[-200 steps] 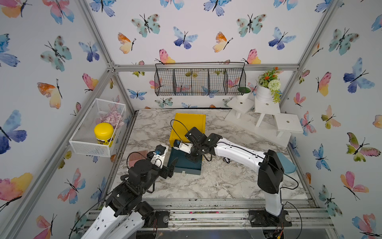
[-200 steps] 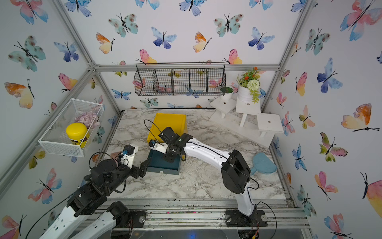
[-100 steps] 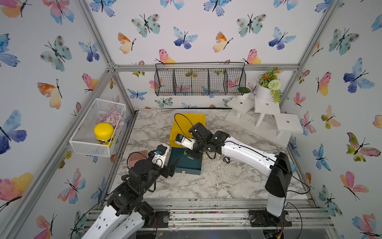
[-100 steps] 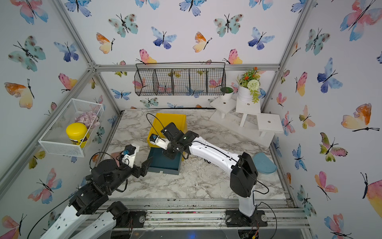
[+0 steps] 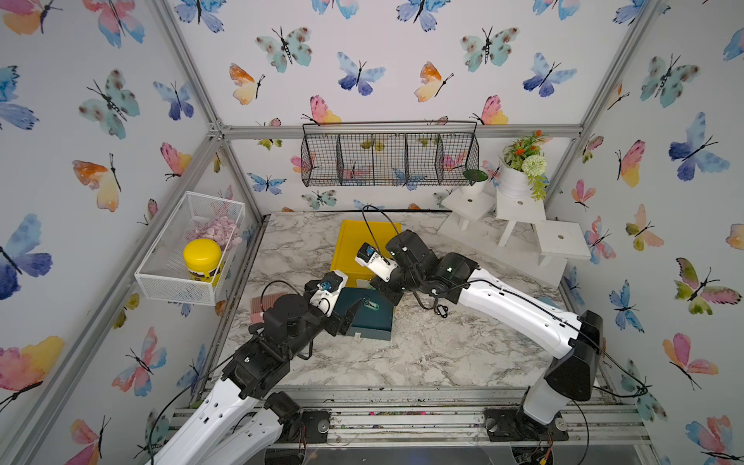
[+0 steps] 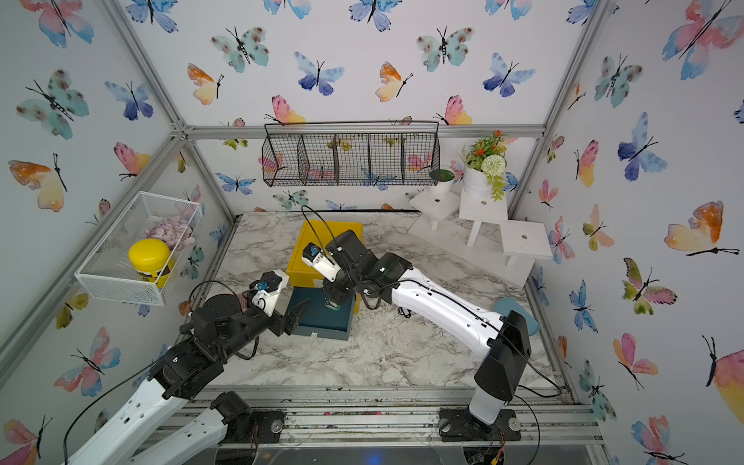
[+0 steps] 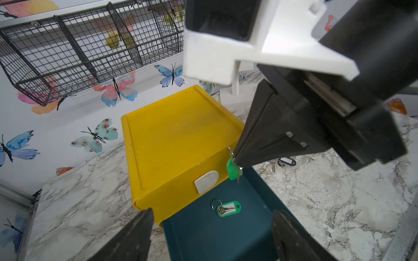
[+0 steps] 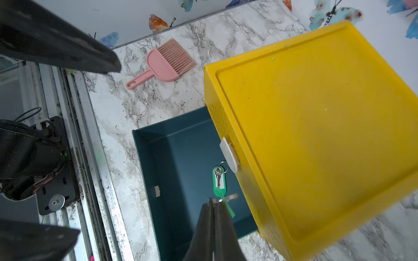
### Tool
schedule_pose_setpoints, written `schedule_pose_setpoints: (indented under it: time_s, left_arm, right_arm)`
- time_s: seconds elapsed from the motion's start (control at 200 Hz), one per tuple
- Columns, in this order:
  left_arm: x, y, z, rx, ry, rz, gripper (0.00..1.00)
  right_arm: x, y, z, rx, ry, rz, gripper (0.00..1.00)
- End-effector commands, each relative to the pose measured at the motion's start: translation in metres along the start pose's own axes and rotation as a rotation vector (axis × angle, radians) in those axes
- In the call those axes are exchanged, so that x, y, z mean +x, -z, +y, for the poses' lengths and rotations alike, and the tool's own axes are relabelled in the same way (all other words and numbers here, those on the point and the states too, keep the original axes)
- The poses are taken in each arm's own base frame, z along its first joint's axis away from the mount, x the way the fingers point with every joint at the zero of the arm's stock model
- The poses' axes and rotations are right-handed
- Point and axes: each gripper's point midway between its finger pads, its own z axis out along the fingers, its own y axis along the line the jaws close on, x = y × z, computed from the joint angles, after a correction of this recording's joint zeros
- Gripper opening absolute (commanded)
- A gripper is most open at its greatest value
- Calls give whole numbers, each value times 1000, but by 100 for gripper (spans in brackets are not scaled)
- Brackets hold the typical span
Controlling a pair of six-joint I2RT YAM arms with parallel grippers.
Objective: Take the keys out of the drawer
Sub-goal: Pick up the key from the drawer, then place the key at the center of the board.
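The right gripper (image 7: 235, 159), pinched shut on a green-tagged key (image 7: 233, 170), hangs over the open teal drawer (image 7: 203, 237) where a second green-tagged key (image 7: 227, 209) lies, while the left gripper (image 5: 349, 317) gapes wide and empty at the drawer's left edge.

A marble-patterned table (image 5: 422, 358) carries a yellow box (image 5: 362, 245) towards the middle of its far edge, with a dark teal drawer (image 5: 372, 322) drawn out of it towards the near edge. A pink hand brush (image 8: 165, 62) lies near the left edge, beside the drawer. Black-tagged keys (image 5: 441, 311) lie on the bare marble just right of the drawer. A pale blue flat piece (image 6: 519, 312) sits by the right edge, and white stepped stands (image 5: 559, 241) fill the far right corner.
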Motion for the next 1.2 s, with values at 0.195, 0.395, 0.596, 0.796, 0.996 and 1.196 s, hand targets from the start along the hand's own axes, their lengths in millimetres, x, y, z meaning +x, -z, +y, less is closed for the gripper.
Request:
schedule_pose_setpoints:
  time_s: [0.195,0.395,0.596,0.796,0.996,1.196]
  left_arm:
    - [-44,-17,-15,114,2,-87,86]
    - [-49,-29,-25,182,21,-59,85]
    - [-53,-37,-44,293,33,-47,84]
    - [-52,-42,-59,350,16,-36,84]
    - [-48,-45,-70,391,-1,-25,84]
    - [-44,-45,-70,388,-10,-18,83]
  right_arm:
    - [15,40,-15,110,-124,-35,3]
    - [41,62,-25,166,-213,-16,2]
    - [65,78,-33,198,-310,-17,2]
    - [106,87,-38,247,-441,57,2]
    - [143,80,-27,219,-580,120,2]
    - [187,48,-9,156,-639,221,2]
